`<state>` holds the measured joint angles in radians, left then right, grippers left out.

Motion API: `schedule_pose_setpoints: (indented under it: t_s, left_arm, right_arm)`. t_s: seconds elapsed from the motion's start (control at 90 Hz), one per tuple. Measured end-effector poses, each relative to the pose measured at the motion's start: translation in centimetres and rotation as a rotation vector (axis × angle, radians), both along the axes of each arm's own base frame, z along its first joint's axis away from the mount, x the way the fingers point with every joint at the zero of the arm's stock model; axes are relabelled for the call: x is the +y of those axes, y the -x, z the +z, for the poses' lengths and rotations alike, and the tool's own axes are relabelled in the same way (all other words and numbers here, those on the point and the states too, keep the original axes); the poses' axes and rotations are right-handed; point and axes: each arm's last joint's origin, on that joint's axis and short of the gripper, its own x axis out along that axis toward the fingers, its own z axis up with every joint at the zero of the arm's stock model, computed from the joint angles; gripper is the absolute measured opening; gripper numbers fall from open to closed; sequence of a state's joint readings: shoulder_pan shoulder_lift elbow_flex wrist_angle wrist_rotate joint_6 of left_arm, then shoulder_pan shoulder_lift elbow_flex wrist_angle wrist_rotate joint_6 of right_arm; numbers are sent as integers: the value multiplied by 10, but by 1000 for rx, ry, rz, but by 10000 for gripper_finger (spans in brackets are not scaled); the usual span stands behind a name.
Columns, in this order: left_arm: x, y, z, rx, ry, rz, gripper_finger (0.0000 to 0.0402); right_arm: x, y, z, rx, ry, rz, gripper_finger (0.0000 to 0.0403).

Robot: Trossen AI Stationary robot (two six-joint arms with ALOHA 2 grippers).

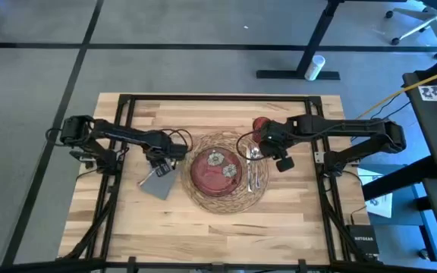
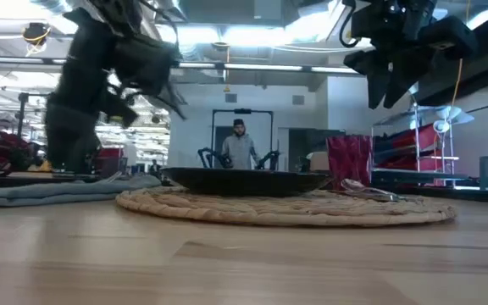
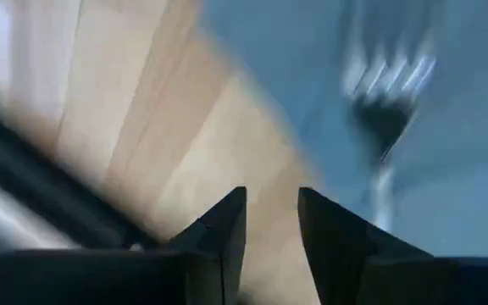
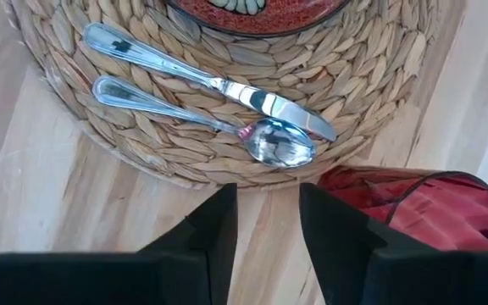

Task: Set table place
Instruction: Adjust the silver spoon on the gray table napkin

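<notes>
A table setting nears completion on the butcher-block table (image 1: pixel 294 227): the dark red plate (image 1: pixel 217 171) sits centred on the round woven mat (image 1: pixel 226 202), a knife (image 4: pixel 202 78) and spoon (image 4: pixel 227 129) lie side by side on the mat's right edge, and the small red cup (image 4: pixel 413 203) stands on the wood just beyond the mat, near the spoon's bowl. To the left of the mat, the gray napkin (image 1: pixel 158 184) lies on the table with a fork (image 3: pixel 384 119) resting on it. Judged from this layout, every piece appears to be in place, and little seems left beyond possibly squaring the napkin, which sits at an angle, and pulling the arms back. The left pincer (image 3: pixel 271 222) hovers over the napkin's edge, its fingers slightly parted and holding nothing, with the fork just ahead of it. The right pincer (image 4: pixel 268 222) hangs above the bare wood between the mat's rim and the cup, fingers likewise a little apart and empty, the spoon just in front and the cup close beside it. A person stands far off in the room behind the table.
</notes>
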<state>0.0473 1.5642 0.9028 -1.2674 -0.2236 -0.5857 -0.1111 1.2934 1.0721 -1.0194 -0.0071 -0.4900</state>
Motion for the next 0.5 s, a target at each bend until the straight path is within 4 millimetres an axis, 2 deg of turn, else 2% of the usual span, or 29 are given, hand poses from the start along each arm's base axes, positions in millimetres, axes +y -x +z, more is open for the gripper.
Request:
schedule_pose_setpoints:
  t_s: [0.1,0.211,0.378,0.5]
  left_arm:
    - [-13,7,3,63,-16,25,88]
    - [-33,5,1,12,-10,34,80]
    - [-61,0,-16,-137,101,12,58]
    - [-68,7,-26,-148,92,43,45]
  right_arm:
    - [0,0,0,-1,-10,-10,115]
    - [1,0,0,-3,-25,-7,115]
    - [2,-1,0,-14,-66,6,115]
    - [2,-1,0,-18,-84,7,115]
